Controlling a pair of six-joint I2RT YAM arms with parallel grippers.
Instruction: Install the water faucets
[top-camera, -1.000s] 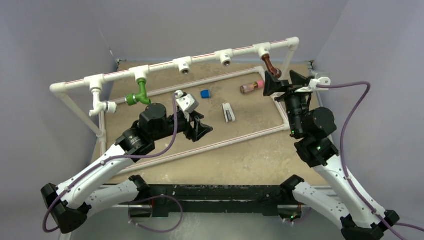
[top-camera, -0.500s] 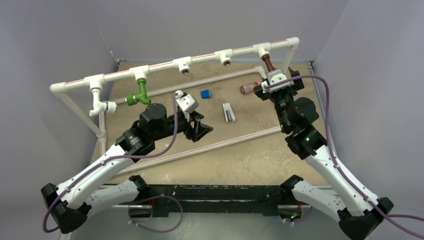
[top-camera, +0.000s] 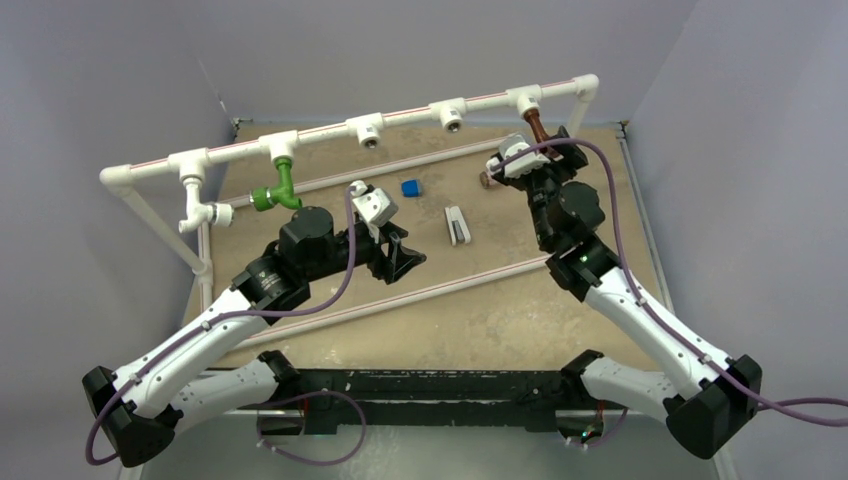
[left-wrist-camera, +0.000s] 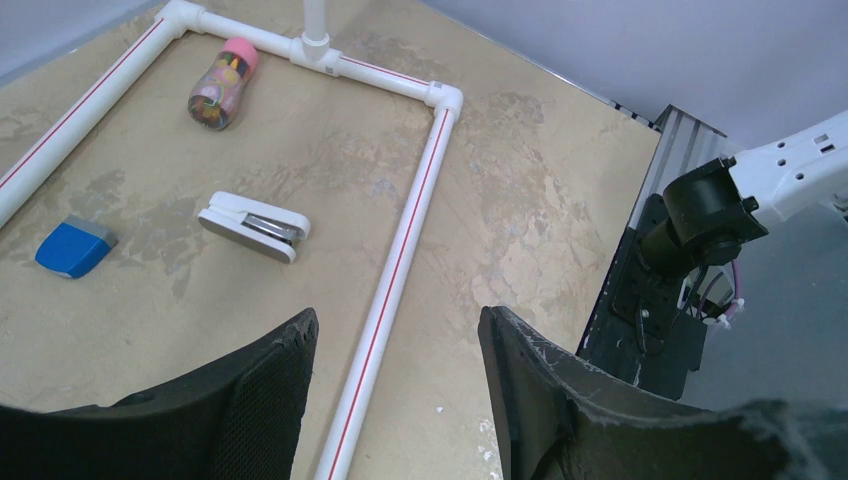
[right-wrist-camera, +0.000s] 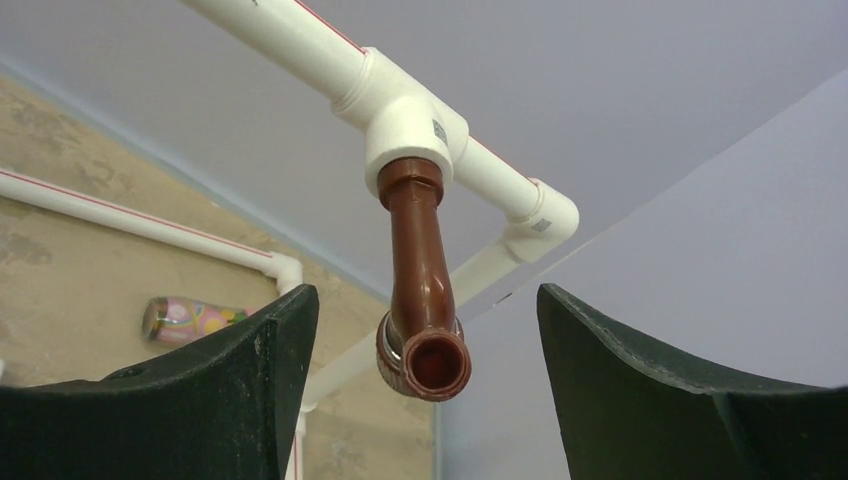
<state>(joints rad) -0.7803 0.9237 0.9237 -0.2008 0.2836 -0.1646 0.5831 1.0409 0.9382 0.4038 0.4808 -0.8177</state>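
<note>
A reddish-brown faucet (top-camera: 537, 128) hangs from the far-right T-fitting (top-camera: 524, 100) of the white pipe frame. In the right wrist view this faucet (right-wrist-camera: 420, 290) points its spout mouth at the camera. My right gripper (right-wrist-camera: 425, 300) is open, with a finger on each side of the spout and clear gaps to both. A green faucet (top-camera: 276, 190) and a white faucet (top-camera: 200, 212) hang from fittings at the left of the top rail. My left gripper (left-wrist-camera: 398, 315) is open and empty, high over a floor pipe (left-wrist-camera: 390, 270) near the table's middle (top-camera: 405, 255).
Two T-fittings (top-camera: 368, 129) (top-camera: 451, 113) on the top rail are bare. On the table lie a blue block (top-camera: 410, 187), a white stapler-like piece (top-camera: 457, 224) and a pink-capped cylinder (left-wrist-camera: 222, 82). Red-striped floor pipes (top-camera: 420, 292) ring the work area.
My right arm swung left and its wrist turned, bringing the open jaws from beside the frame to either side of the reddish-brown faucet. The left arm stayed still.
</note>
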